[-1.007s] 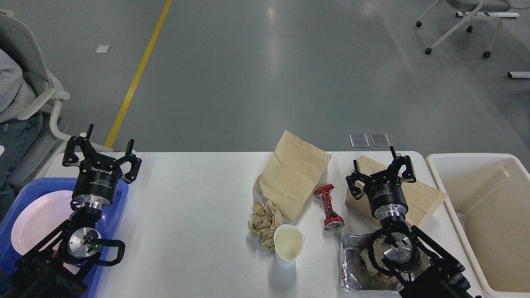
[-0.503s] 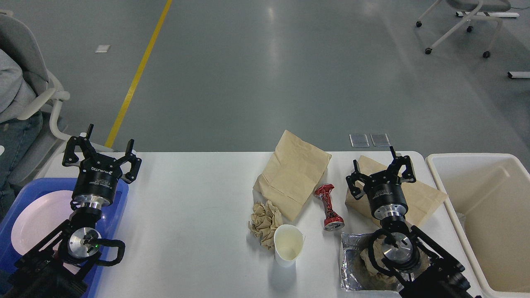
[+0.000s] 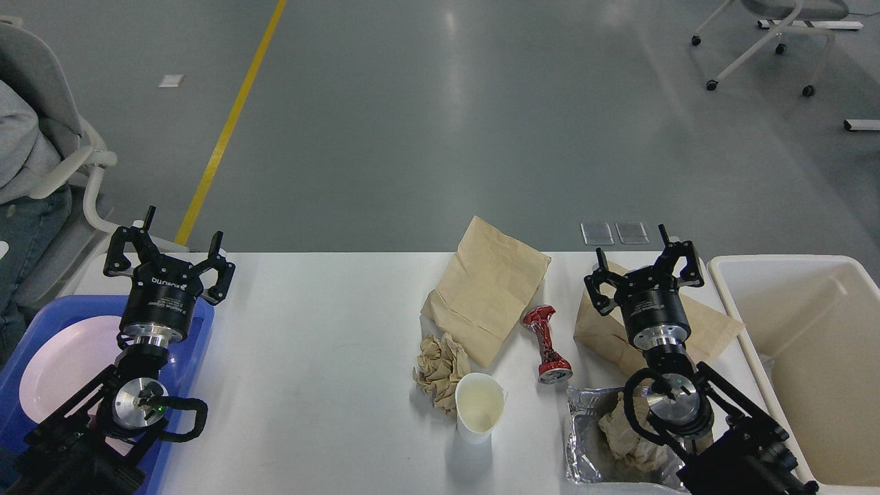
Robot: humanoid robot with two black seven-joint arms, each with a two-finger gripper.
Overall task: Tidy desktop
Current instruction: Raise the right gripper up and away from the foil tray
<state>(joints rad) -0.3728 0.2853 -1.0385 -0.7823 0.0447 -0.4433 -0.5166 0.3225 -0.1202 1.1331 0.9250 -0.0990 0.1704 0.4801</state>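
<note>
From the head view, the white desktop holds rubbish. The right gripper hangs wide open, empty, over a paper bag, seemingly not touching. Go down slowly, pinch its edge, lift toward the bin. The left gripper is open too.

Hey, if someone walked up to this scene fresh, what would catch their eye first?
Probably the crushed red can lying mid-right on the white desktop, between two brown paper bags. Next, the two black arms: the left pincer open above the blue tray, and the right pincer open over the right bag, beside the cream bin.
</note>
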